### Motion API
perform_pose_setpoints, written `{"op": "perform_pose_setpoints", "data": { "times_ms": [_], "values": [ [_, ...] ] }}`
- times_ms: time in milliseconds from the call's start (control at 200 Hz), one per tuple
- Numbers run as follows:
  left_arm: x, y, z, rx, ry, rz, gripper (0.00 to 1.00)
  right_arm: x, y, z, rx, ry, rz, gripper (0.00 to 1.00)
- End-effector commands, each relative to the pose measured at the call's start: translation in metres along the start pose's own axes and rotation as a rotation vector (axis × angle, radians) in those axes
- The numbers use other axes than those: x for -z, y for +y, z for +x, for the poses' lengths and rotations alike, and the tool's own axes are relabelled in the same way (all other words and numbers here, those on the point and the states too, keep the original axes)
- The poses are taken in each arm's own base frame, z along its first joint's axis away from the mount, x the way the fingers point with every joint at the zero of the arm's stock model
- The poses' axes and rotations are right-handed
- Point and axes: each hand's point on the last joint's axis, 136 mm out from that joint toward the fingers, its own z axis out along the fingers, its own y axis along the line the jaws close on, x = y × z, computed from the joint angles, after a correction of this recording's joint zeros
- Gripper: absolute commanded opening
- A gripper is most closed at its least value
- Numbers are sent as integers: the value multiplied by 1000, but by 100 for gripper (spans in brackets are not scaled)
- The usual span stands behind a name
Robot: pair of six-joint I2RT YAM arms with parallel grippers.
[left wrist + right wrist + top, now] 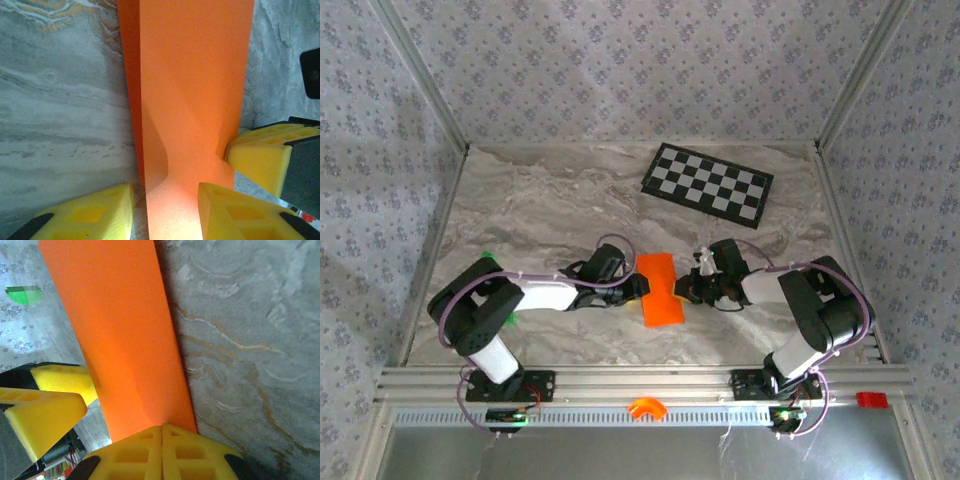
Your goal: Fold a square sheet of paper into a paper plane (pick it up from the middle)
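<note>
Sheet: the square sheet of paper (660, 290) is folded to a long strip, with a second layer showing along 1 long side. It lies on the table (550, 200) somewhat nearer the near edge than the far one, about midway between the left and right edges. It sits between the 2 grippers and narrows at its waist.
Right gripper: the right gripper (162, 432) has its jaws pressed fully together on the strip's edge, holding the paper. In the left wrist view 1 of its fingers (260, 155) dents that edge.
Left gripper: the left gripper (165, 192) has its jaws narrow but apart, with 1 pad on each side of the strip. A sliver of table shows beside 1 pad, so I cannot tell whether they bear on the paper.
Step in hand: I judge this to be mid-fold. A lengthwise fold is made but there is no pointed nose, so the plane is far from done.
Next move: I would close the left jaws on the waist before lifting, keeping both pinches level so the thin paper neither tears nor slips.
Bystanders: the checkerboard (708, 182) lies towards the far right corner, and a green piece (488, 257) lies near the left edge.
</note>
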Motion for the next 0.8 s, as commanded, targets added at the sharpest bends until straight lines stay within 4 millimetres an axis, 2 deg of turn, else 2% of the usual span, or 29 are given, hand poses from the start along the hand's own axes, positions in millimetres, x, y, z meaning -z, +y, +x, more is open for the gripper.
{"op": "perform_pose_setpoints", "data": {
  "times_ms": [0,240,550,635,795],
  "values": [
    [-7,-13,-2,4,2,52,38,0,-42,18,-110,28,134,8],
    [-9,-15,-5,11,-21,57,30,1,-42,17,-115,25,130,9],
    [1,-8,-6,15,-59,35,20,2,-39,16,-112,21,124,10],
    [2,-10,-6,9,-57,44,13,3,-34,14,-101,19,105,13],
    [1,-11,-4,-7,-42,51,6,11,-4,2,-30,3,15,27]
  ]
}}
